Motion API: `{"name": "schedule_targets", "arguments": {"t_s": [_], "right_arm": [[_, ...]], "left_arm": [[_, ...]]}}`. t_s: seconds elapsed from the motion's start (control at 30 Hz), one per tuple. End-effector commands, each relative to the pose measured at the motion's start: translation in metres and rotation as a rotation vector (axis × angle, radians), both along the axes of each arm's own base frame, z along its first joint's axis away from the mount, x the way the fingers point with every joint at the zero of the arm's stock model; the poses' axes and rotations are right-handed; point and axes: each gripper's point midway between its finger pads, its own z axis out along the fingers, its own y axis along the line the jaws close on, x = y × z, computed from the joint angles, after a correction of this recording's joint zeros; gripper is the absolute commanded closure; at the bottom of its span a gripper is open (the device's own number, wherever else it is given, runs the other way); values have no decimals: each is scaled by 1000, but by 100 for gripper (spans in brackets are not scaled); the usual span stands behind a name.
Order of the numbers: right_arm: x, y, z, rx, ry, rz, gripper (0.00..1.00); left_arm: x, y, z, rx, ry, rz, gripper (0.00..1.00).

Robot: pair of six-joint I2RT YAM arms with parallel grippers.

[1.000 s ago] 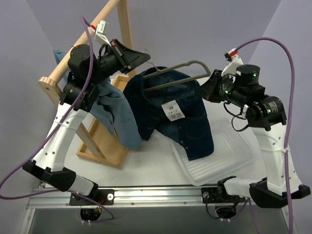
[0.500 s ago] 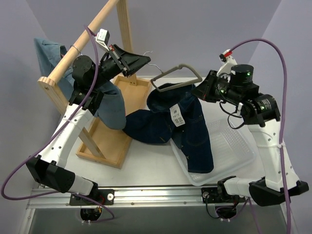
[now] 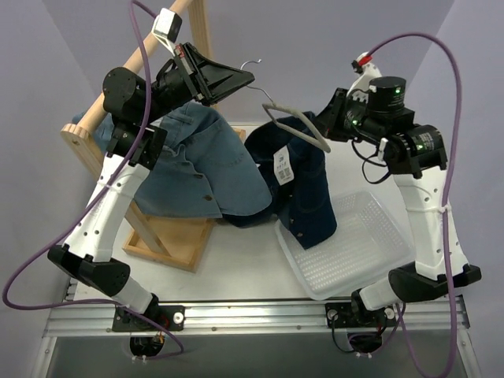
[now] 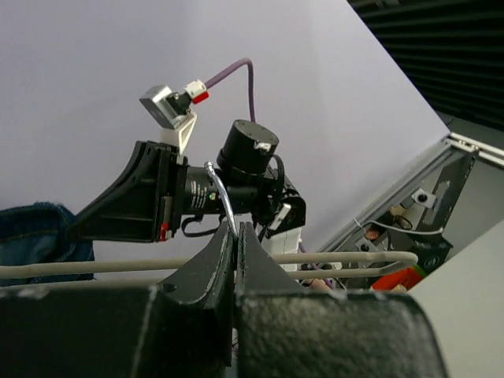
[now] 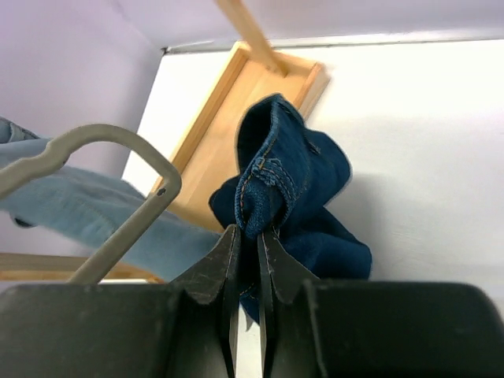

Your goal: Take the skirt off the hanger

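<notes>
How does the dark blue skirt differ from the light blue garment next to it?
Colour: the dark blue skirt is deep indigo; the light blue garment is pale and washed.
Hold: the right claw is shut on the skirt's edge; no claw holds the light garment, as the left claw grips the hanger.
Label: the skirt shows a white tag; the light garment shows none.
Both look like denim.

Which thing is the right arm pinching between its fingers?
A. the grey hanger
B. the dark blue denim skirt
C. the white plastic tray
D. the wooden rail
B: in the right wrist view, the right arm's fingers are closed on a fold of the dark blue denim skirt, which bunches up just above their tips.
</notes>
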Motion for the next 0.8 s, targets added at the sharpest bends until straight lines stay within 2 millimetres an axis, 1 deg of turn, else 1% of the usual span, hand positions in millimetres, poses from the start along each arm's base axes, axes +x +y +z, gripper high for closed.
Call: {"name": "schedule_targets", "arguments": {"t_s": [0.0,0.03,0.07,0.1,0.13,0.2,0.23,0.27,0.3,0.33,0.37,0.4,0.43,0.47,0.5,0.53,0.57,0.6,0.63,0.7,0.77], "right_arm": [[-17,-34,57,-40,-162,-104,100],[-21,-42,64,-48,-180,-137,100],[-25,-46,71,-49,-200,-150,100],[-31,-51,77,-50,-213,-161,100],[-41,-59,92,-43,-257,-187,100],[-52,-67,105,-31,-298,-217,100],[-64,-73,114,-17,-333,-227,100],[-69,-75,128,8,-387,-237,100],[-75,-78,135,23,-421,-242,100],[-95,-85,151,58,-483,-254,100],[-96,-88,161,83,-530,-273,100],[-104,-93,169,105,-565,-290,100],[-119,-100,181,133,-611,-303,100],[-124,-103,191,161,-644,-316,100],[-128,-108,196,173,-660,-340,100],[-130,-108,201,183,-671,-340,100],[-131,-107,205,191,-676,-339,100],[-142,-108,218,220,-706,-330,100],[-142,-108,223,231,-716,-327,100],[-154,-112,237,261,-756,-332,100],[-162,-118,244,274,-779,-347,100]], "left_arm": [[-19,-8,7,58,-84,-38,98],[-20,-9,7,69,-92,-42,98],[-27,-9,13,76,-132,-44,98],[-26,-10,11,90,-122,-44,98],[-23,-12,8,98,-123,-46,98],[-25,-12,10,101,-144,-46,98],[-23,-13,9,104,-144,-44,98],[-24,-14,9,106,-153,-48,98],[-24,-14,9,108,-158,-50,98],[-23,-14,9,109,-161,-50,98],[-21,-16,4,125,-134,-55,98],[-20,-17,2,129,-132,-61,98],[-18,-18,2,131,-131,-62,98],[-17,-19,0,139,-127,-61,98],[-13,-22,-3,149,-119,-64,98],[-18,-22,0,152,-138,-71,98],[-17,-23,-4,173,-135,-69,98],[-13,-26,-9,188,-127,-72,98],[-18,-25,-4,190,-146,-74,98],[-13,-27,-11,216,-137,-70,98],[-13,-28,-14,223,-130,-71,98]]}}
